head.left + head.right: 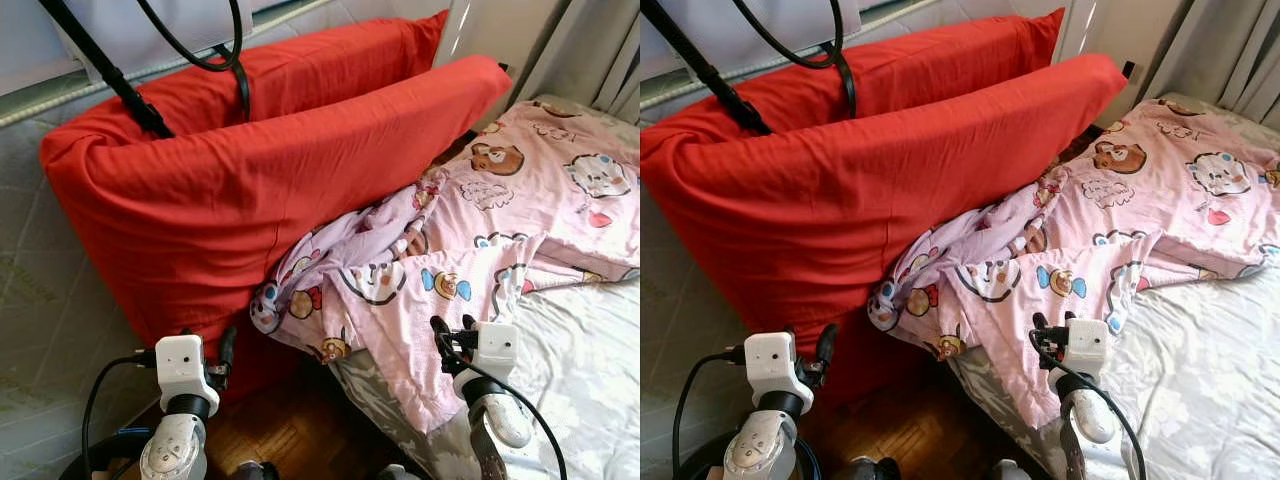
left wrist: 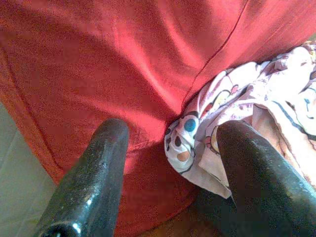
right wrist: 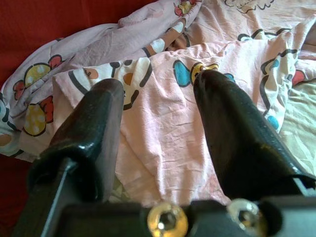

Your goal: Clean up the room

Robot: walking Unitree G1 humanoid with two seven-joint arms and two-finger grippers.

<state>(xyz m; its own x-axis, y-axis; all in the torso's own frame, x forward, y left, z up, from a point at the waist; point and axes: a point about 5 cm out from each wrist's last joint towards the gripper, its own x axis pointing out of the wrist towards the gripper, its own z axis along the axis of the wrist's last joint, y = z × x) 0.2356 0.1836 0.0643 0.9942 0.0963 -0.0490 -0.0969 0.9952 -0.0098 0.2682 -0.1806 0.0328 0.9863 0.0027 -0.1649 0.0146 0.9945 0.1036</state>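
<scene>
1. Nothing to read anywhere here: no words, labels, brand marks, numbers or signs can be made out in any view.
2. The pink sheet (image 1: 480, 230) carries cartoon pictures only, no lettering that can be read.
3. The red mattress cover (image 1: 260, 180) is plain cloth with no tag or print showing.
4. The white housings behind the left gripper (image 1: 222, 352) and the right gripper (image 1: 452, 332) show no legible marking.
</scene>
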